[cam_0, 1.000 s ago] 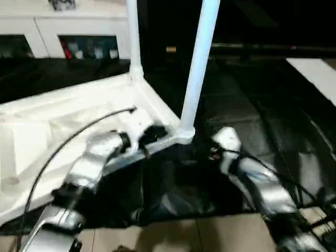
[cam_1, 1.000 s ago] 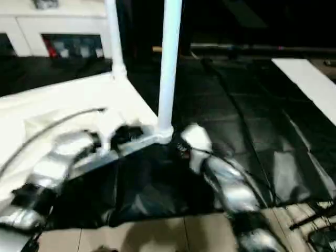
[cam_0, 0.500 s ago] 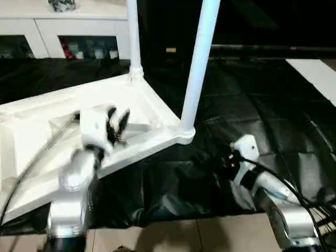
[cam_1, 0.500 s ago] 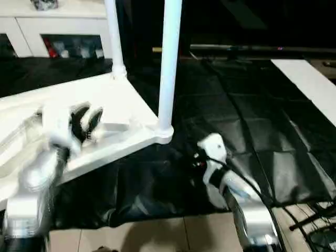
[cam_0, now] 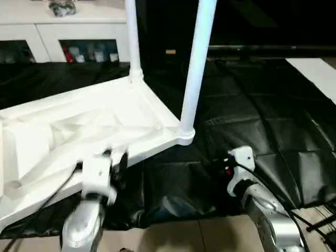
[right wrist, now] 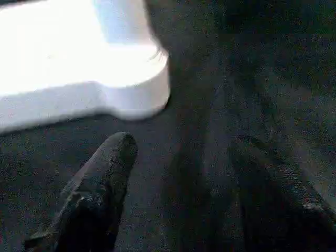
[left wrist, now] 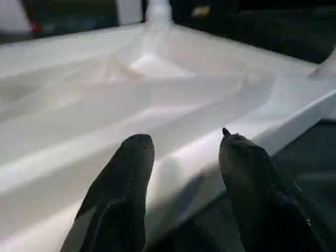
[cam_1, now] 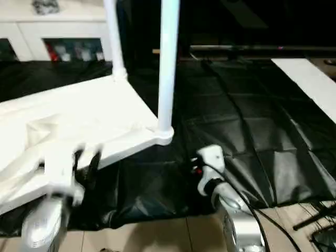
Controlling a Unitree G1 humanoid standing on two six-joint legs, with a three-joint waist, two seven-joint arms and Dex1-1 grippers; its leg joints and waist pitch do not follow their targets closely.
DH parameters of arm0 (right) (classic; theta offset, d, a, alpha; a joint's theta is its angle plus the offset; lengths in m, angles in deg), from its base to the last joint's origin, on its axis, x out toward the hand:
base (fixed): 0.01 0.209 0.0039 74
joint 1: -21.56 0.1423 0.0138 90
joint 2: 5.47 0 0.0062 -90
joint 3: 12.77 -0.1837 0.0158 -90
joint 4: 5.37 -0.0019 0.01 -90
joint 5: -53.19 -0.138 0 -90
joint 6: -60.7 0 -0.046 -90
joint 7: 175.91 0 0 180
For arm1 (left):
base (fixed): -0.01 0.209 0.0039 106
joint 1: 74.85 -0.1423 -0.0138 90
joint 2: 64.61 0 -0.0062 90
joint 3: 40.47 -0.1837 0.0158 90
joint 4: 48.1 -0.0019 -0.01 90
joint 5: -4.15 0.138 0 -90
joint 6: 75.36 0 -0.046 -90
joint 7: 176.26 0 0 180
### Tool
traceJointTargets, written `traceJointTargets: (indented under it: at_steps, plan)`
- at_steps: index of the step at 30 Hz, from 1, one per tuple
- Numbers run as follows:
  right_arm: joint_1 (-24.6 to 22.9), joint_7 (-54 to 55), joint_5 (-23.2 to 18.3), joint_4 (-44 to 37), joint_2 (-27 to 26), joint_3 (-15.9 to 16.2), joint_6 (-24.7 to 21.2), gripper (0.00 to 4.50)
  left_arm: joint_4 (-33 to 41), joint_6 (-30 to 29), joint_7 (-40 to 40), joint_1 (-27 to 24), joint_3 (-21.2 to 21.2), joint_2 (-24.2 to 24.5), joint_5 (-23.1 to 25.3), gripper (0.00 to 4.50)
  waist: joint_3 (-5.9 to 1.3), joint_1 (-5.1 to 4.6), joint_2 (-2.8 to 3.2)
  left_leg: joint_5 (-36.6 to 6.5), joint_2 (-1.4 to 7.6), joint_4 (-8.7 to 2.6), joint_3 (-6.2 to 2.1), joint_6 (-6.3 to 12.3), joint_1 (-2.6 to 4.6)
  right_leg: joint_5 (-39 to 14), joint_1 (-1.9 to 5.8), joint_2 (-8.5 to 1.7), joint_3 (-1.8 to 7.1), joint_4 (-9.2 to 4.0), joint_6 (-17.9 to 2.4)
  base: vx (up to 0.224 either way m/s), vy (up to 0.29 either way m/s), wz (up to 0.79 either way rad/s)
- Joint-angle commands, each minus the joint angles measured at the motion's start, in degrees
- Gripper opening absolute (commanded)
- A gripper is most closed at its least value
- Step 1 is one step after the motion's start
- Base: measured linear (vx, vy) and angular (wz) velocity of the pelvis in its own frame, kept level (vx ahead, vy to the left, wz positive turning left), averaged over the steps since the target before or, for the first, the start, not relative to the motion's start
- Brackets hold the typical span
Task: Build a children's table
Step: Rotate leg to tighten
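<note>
Tabletop [cam_0: 79, 131] sits upside down mid-left with two legs [cam_0: 195, 63] in, both claws empty and spread, left [cam_0: 113, 160] by its near edge, right [right wrist: 178, 173] lower right, so I'd seat remaining legs straight.

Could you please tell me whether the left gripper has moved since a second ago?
Yes. The left gripper has pulled back toward the robot: it was over the table top beside the near leg, and now sits at the top's near edge, fingers open.
</note>
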Motion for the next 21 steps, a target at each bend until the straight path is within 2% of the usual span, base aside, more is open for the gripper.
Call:
traceJointTargets:
  at_steps: [1, 2, 3, 4, 5, 6, 7, 8, 9, 10, 11, 12, 13, 15, 16, 17, 18, 19, 20, 21]
  plan:
    - [1.3, 2.4, 1.3, 1.2, 0.1, 0.0, 1.4, 3.16, 3.5, -1.4, -1.6, 0.1, 0.0, 0.2, 1.0, 2.37, -2.62, 0.42, 1.43, -30.3, 2.33, -5.06, -2.68, -1.93, 1.26, -30.5, 1.14, -3.41, 1.79, -6.08, -1.5, 0.0, 0.0, 0.0]
    - [1.7, 3.2, 2.1, 1.5, 0.2, 0.2, 2.3, 3.16, 4.0, -1.6, -1.8, 0.0, 0.1, 0.3, 1.2, 2.37, -2.56, 0.38, 1.03, -30.8, 2.41, -5.02, -2.48, -1.88, 1.66, -29.7, 0.79, -3.31, 1.8, -6.47, -1.9, 0.0, 0.0, 0.0]
    - [2.8, 4.5, 4.0, 3.9, 1.0, 0.2, 6.6, 3.16, 3.9, -1.1, -2.7, 0.9, 1.0, 0.7, 2.5, 2.37, -2.48, 0.73, 1.26, -30.8, 2.21, -4.88, -2.42, -1.8, 1.81, -30.2, 0.66, -3.4, 1.84, -6.49, -2.1, 0.0, 0.0, 0.0]
    - [2.8, 4.5, 4.0, 3.9, 1.0, 0.2, 6.6, 3.16, 3.9, -1.1, -2.7, 0.9, 1.0, 0.7, 2.5, 2.37, -2.41, 0.76, 1.19, -31.4, 2.14, -4.75, -2.23, -1.76, 2.08, -31.2, 0.43, -3.36, 1.83, -6.8, -1.9, 0.0, 0.0, 0.0]
    - [2.7, 1.1, 2.5, 4.4, 1.9, -0.7, 11.1, 3.16, 4.2, -1.5, -4.1, 2.1, 2.8, 0.2, 2.4, 2.37, -2.43, 0.49, -0.96, -30.4, 1.94, -4.45, -1.96, -1.08, 1.95, -32.7, 0.6, -3.25, 1.75, -7.08, -1.1, 0.0, 0.0, 0.0]
    - [2.5, -0.5, 1.7, 3.8, 2.2, -1.0, 11.8, 3.16, 4.8, -2.1, -4.5, 2.6, 3.4, -0.1, 2.0, 2.37, -2.51, 1.3, 0.33, -29.3, 2.0, -4.44, -2.11, -0.83, 2.1, -33.4, 0.57, -3.66, 1.95, -6.86, -0.9, 0.0, 0.0, 0.0]
    - [2.3, -0.6, 1.3, 3.3, 2.2, -1.3, 11.4, 3.16, 4.8, -1.8, -4.5, 2.7, 3.5, -0.2, 1.7, 2.37, -2.6, 1.28, 0.48, -28.6, 2.09, -4.56, -2.21, -0.73, 1.92, -32.4, 0.78, -3.53, 1.94, -6.79, -0.8, 0.0, 0.0, 0.0]
    - [1.0, -1.3, -0.4, 1.4, 1.8, -2.3, 10.4, 3.16, 4.5, -0.1, -4.4, 3.4, 3.9, -0.6, -0.2, 2.37, -2.53, 0.46, -3.25, -27.3, 2.05, -4.44, -1.73, 0.15, 1.26, -32.7, 1.03, -3.17, 1.8, -6.99, -0.1, 0.0, 0.0, 0.0]
    - [-0.8, -2.4, -3.0, -0.7, 1.0, -3.1, 8.4, 3.16, 2.4, 2.8, -3.6, 4.1, 4.5, -0.7, -2.7, 2.37, -2.64, 1.66, -1.92, -25.6, 2.26, -4.48, -1.91, 0.5, 2.13, -31.7, 0.6, -3.76, 2.31, -6.37, -0.7, 0.0, 0.0, 0.0]
    - [-1.6, -3.0, -4.1, -1.6, 0.7, -3.3, 7.1, 3.16, 1.2, 4.2, -3.1, 4.5, 4.8, -0.7, -3.8, 2.37, -2.11, 1.38, -1.87, -27.1, 2.17, -4.5, -1.63, 0.62, 2.23, -33.4, -0.08, -3.39, 2.37, -7.07, -0.2, 0.0, 0.0, 0.0]
    - [-1.9, -3.2, -4.7, -2.0, 0.5, -3.0, 6.6, 3.16, 0.6, 4.7, -2.8, 4.7, 5.1, -0.6, -4.3, 2.37, -2.52, 1.32, -1.49, -27.6, 2.08, -4.39, -1.81, 0.2, 2.4, -33.7, 0.15, -3.51, 2.26, -7.02, 0.0, 0.0, 0.0, 0.0]
    - [-2.6, -2.1, -3.5, -2.6, 0.6, -2.2, 6.7, 3.16, -1.2, 5.0, -3.4, 5.3, 5.3, -0.1, -3.4, 2.37, -2.81, 0.65, -0.77, -27.2, 2.54, -5.38, -2.57, -1.52, 1.27, -28.3, 1.32, -3.09, 2.03, -6.25, -0.1, 0.0, 0.0, 0.0]
    - [-3.5, -1.9, -2.4, -3.5, 0.9, -0.8, 7.6, 3.16, -2.4, 4.9, -4.1, 6.4, 5.4, 0.5, -2.2, 2.37, -2.92, 0.45, -1.22, -27.6, 2.61, -5.48, -2.6, -1.88, 1.18, -26.7, 1.46, -2.97, 2.0, -6.1, -0.2, 0.0, 0.0, 0.0]
    - [-4.5, -2.5, -0.8, -4.1, 1.6, 1.5, 9.2, 3.16, -3.1, 4.2, -4.9, 8.0, 6.1, 0.4, -2.0, 2.37, -3.01, 0.26, -1.9, -29.5, 2.43, -5.2, -2.35, -2.19, 1.71, -25.5, 0.93, -3.02, 2.32, -5.85, -1.1, 0.0, 0.0, 0.0]
    - [-4.5, -2.7, -0.6, -3.7, 1.7, 1.9, 9.8, 3.16, -3.0, 4.2, -4.9, 8.1, 6.1, 0.5, -1.8, 2.37, -2.94, 0.19, -1.87, -29.9, 2.43, -5.22, -2.44, -2.12, 1.67, -26.2, 0.98, -3.23, 2.34, -5.87, -1.4, 0.0, 0.0, 0.0]
    - [-4.5, -2.7, -0.5, -3.2, 1.6, 2.0, 10.2, 3.16, -3.0, 4.4, -4.9, 8.2, 6.1, 0.7, -1.3, 2.37, -2.61, 0.38, -2.38, -30.1, 1.62, -6.32, -4.17, 0.01, -1.21, -27.2, 3.21, -4.49, 0.49, -4.87, -2.1, 0.0, 0.0, 0.0]
    - [-4.4, -2.6, -0.4, -3.0, 1.4, 2.1, 10.3, 3.16, -3.0, 4.6, -4.9, 8.2, 6.1, 0.8, -1.2, 2.37, -2.75, -0.26, -2.03, -31.2, 1.3, -6.39, -4.91, 1.09, -1.85, -30.3, 3.49, -4.79, -0.44, -5.22, -1.6, 0.0, 0.0, 0.0]
    - [-4.4, -3.0, -0.4, -2.8, 1.2, 2.2, 10.4, 3.16, -2.8, 4.7, -5.2, 8.1, 6.2, 1.0, -0.8, 2.37, -2.86, 0.23, -1.74, -30.8, 0.66, -6.13, -5.54, 1.81, -2.25, -30.6, 3.94, -5.67, -1.19, -5.34, -2.5, -0.023, -0.007, 0.39]
    - [-4.4, -3.7, -0.2, -3.0, 1.1, 2.8, 10.5, 3.16, -2.6, 5.0, -5.3, 7.8, 6.1, 1.6, -0.2, 2.37, -2.79, -0.08, -1.52, -28.9, 0.28, -5.39, -6.19, 2.61, -2.53, -30.6, 4.13, -6.55, -2.12, -5.83, -3.9, -0.004, -0.012, 0.39]
    - [-4.3, -3.9, 0.0, -3.4, 0.9, 3.0, 10.4, 3.16, -2.4, 5.6, -5.3, 7.4, 6.0, 2.1, -0.1, 2.37, -2.45, -0.01, -1.05, -30.2, 0.42, -5.35, -7.17, 1.48, -2.35, -30.9, 4.02, -6.13, -3.26, -5.89, -4.9, 0.002, -0.036, 0.49]
